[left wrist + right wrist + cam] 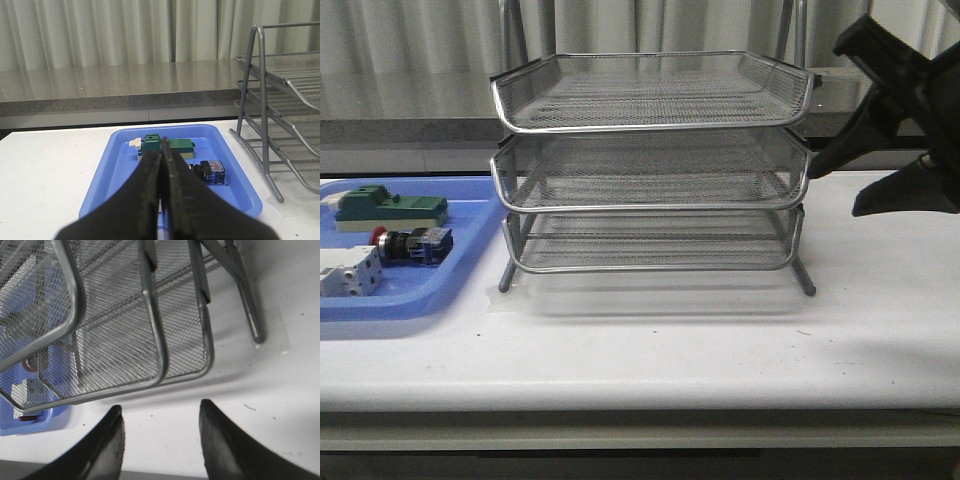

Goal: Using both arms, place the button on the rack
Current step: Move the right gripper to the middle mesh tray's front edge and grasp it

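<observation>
**Op A:** Starting with the pick, I'd say. The button (pixel 412 245) lies on its side in the blue tray (pixel 440 300), red head toward the left, between the green-topped block (pixel 392 209) behind it and the white component (pixel 348 271) at the front. My left pincer (pixel 162 165) is held level, short of the tray, with its fingers pressed together, holding nothing.

**Op B:** So I'd spread it before dropping. Where would you close?

**Op A:** On the blocky black-and-blue body, across its flat faces. The mushroom head is round and glossy; I judge it would roll out of a pinch. In the left wrist view the button (pixel 212 172) sits just beside the green block (pixel 167 146), so I'd come down on the side away from it.

**Op B:** And the right side?

**Op A:** My right pincer (pixel 160 432) is spread, empty, hovering over the bare bench (pixel 720 350) near the rack's front right corner. The rack (pixel 650 165) is three tiers of silver wire mesh with smooth rounded rims and thin upright posts.

**Op B:** Mesh gives little grip to a small part.

**Op A:** Agreed; I'd set it down flat on its body, well inside a rim, so it can't roll toward the edge.
</observation>
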`<act>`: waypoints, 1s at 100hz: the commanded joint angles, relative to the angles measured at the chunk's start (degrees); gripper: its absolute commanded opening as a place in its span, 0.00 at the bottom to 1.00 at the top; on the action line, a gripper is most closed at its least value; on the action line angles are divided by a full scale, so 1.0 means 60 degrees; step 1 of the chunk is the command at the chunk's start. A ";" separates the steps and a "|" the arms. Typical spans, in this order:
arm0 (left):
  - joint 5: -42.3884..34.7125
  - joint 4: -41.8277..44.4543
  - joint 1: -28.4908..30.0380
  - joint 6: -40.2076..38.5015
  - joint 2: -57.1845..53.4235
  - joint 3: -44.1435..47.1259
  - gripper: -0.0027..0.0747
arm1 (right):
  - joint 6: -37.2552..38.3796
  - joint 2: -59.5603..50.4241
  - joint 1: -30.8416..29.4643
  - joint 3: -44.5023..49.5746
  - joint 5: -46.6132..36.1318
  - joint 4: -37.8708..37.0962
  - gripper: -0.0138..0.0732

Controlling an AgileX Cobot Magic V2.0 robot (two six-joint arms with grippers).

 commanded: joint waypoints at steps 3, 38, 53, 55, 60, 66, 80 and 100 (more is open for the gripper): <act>-0.0766 0.0000 0.0010 -0.0093 -0.0296 0.0421 0.01 | -0.0796 0.0200 0.0026 -0.0645 0.0281 0.0789 0.58; -0.0766 0.0000 0.0010 -0.0093 -0.0296 0.0421 0.01 | -0.0979 0.1681 0.0026 -0.1895 0.0778 0.0831 0.58; -0.0766 0.0000 0.0010 -0.0093 -0.0296 0.0421 0.01 | -0.0986 0.2060 0.0026 -0.2115 0.0951 0.0851 0.58; -0.0766 0.0000 0.0010 -0.0093 -0.0296 0.0421 0.01 | -0.0986 0.2074 0.0026 -0.2115 0.0951 0.0851 0.57; -0.0766 0.0000 0.0010 -0.0093 -0.0296 0.0421 0.01 | -0.1020 0.2134 0.0026 -0.2115 0.0951 0.0839 0.54; -0.0766 0.0000 0.0010 -0.0093 -0.0296 0.0421 0.01 | -0.1065 0.2165 0.0026 -0.2115 0.0960 0.0820 0.50; -0.0766 0.0000 0.0010 -0.0093 -0.0296 0.0421 0.01 | -0.1108 0.2165 0.0026 -0.2115 0.1044 0.0783 0.34; -0.0766 0.0000 0.0010 -0.0093 -0.0296 0.0421 0.01 | -0.1108 0.2165 0.0026 -0.2098 0.1474 0.0192 0.18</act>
